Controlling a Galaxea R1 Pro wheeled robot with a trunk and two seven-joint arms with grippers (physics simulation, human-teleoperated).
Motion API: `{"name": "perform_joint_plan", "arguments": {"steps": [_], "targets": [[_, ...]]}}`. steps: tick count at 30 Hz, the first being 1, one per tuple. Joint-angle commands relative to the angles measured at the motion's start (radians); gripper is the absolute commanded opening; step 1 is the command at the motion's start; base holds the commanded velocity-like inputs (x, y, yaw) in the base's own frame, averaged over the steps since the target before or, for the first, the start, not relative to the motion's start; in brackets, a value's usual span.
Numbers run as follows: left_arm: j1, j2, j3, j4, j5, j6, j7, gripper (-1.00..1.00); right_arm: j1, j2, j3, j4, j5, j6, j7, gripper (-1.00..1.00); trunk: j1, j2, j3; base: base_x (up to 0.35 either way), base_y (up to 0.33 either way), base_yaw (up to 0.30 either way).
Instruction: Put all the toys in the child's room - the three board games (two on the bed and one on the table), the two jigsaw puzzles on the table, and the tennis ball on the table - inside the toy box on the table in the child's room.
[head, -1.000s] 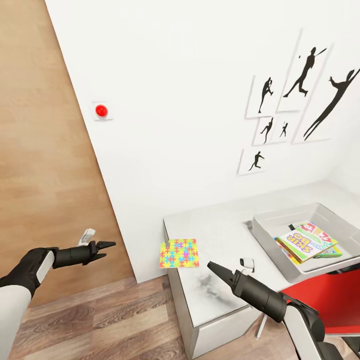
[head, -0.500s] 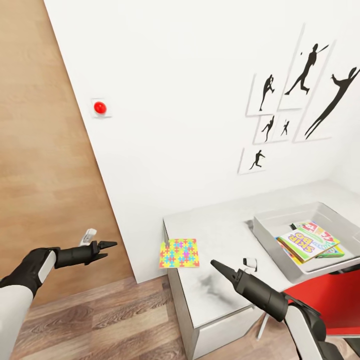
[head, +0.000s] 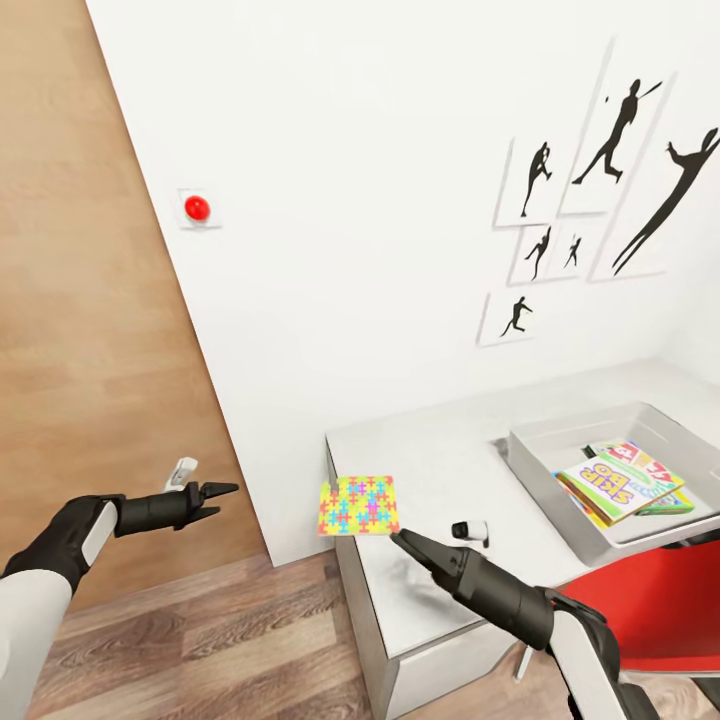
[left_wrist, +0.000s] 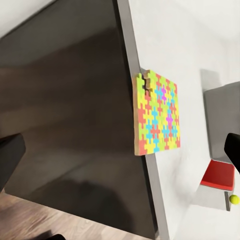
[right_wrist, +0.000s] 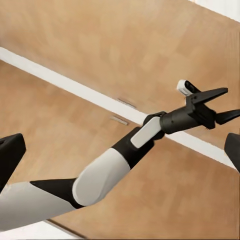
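Note:
A jigsaw puzzle (head: 358, 505) (left_wrist: 159, 114) lies flat at the table's (head: 440, 470) left end, its corner over the edge. Just right of it and in front, my right gripper (head: 398, 540) hovers open over the table top, tips pointing at the puzzle. The grey toy box (head: 545, 440) sits farther right with board games (head: 620, 482) stacked inside. Off the table's left end, over the floor, my left gripper (head: 224, 494) (right_wrist: 231, 102) is open and empty. A small yellow ball (left_wrist: 233, 199) shows beside something red; what it rests on I cannot tell.
A red chair (head: 650, 600) stands at the table's front right. The white wall with black sports silhouettes (head: 600, 190) runs behind the table, with a red button (head: 197, 208) on it. A wood panel (head: 80, 300) and plank floor (head: 200, 640) lie to the left.
My right gripper has moved left and slightly nearer, closer to the jigsaw puzzle. The left arm has barely moved. The view has shifted a little.

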Motion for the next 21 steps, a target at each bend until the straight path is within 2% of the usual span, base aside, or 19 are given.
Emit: {"name": "perform_joint_plan", "arguments": {"steps": [1,4,8,21], "targets": [[-0.001,0.000,0.002,0.000,0.001,0.005,-0.002,1.00,0.000,0.001,0.004,0.000,-0.016,0.015,0.001,1.00,0.004,-0.008,-0.005,0.000,0.000,0.000],[-0.001,-0.001,0.002,0.000,0.001,0.005,-0.002,1.00,0.001,0.003,0.014,-0.001,-0.045,0.035,0.002,1.00,0.016,-0.029,-0.014,0.000,0.000,0.000],[-0.001,-0.005,0.001,0.000,0.001,0.005,-0.002,1.00,0.003,0.004,0.020,-0.001,-0.064,0.047,0.002,1.00,0.031,-0.057,-0.026,0.000,0.000,0.000],[-0.001,-0.015,0.001,0.000,0.001,0.005,-0.004,1.00,0.003,0.005,0.024,-0.001,-0.077,0.052,0.001,1.00,0.081,-0.148,-0.067,0.000,0.000,0.000]]}}
